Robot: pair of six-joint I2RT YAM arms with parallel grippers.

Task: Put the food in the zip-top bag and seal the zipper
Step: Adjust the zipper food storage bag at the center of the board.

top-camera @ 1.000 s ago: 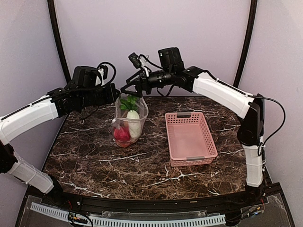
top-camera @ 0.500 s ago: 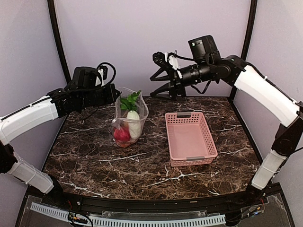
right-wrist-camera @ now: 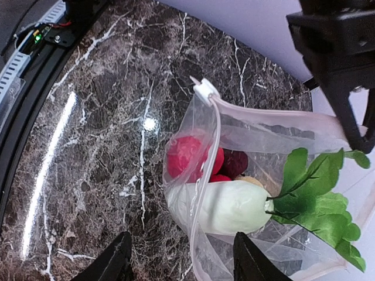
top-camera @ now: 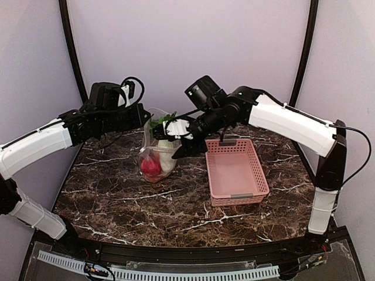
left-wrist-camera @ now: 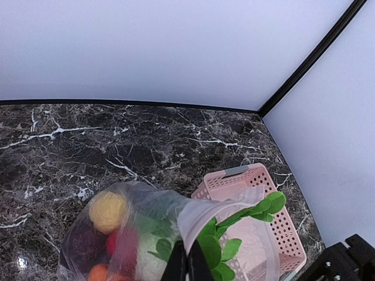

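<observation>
Right wrist: zip-top bag stuffed with food.
Left gripper pinches its rim; right gripper is half open beside it.

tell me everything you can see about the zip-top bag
The zip-top bag is clear, floppy plastic, standing on the marble table beside the pink basket. Its mouth is open; the white zipper strip with its slider runs along that edge. The left gripper pinches the rim. Inside are a white radish with green leaves, a red ball, a maroon ball and a yellow ball.
</observation>
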